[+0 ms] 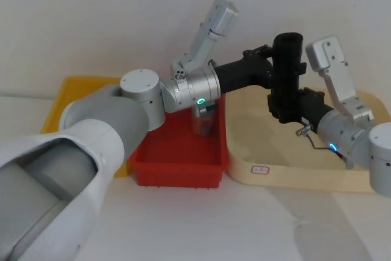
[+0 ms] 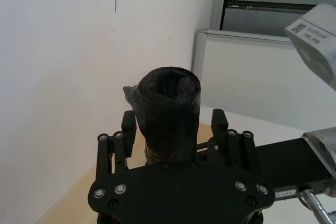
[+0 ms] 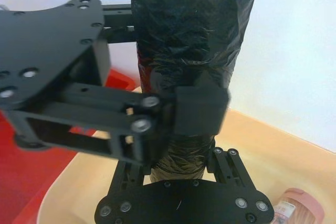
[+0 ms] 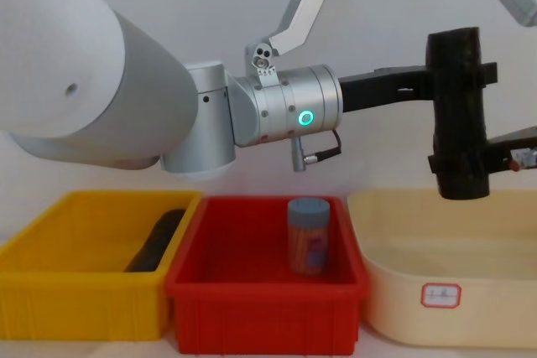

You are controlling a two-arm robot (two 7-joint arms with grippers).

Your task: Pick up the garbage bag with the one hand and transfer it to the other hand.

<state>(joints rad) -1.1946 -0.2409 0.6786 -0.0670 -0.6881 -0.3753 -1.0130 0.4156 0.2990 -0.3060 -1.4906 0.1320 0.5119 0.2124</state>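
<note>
The left pincer (image 1: 280, 68), on the green-lit wrist, is open around the upper part of the garbage bag (image 1: 287, 77), one finger either side of the roll. The roll stands upright in the air above the cream tray (image 1: 293, 166), well clear of its floor. The right pincer (image 1: 292, 103), on the blue-lit wrist, is at the lower part of the same roll, just under the left one. In the left wrist view the left pincer's fingers (image 2: 219, 121) stand to either side of the roll, clear of it, but whether they are still opening I cannot tell.

The roll looks light and fairly stiff along its length, since it stays straight while held near one end. Its skin is crinkled, glossy film, so I judge it slippery and a little soft under pressure. The best hold is across the middle of its width, squarely from both sides, with the two pincers kept apart along its length.

Counting outward from the cream tray: one roll is held above it, and a pale-lidded jar (image 3: 297, 207) lies in it. Beside the cream tray sits one red bin (image 4: 264, 291) with one blue-lidded jar (image 4: 308, 236) standing in it. Beyond the red bin is one yellow bin (image 4: 80, 287) holding one more dark roll (image 4: 155, 241). That makes two rolls, two jars and three containers on the table (image 1: 244, 224).
</note>
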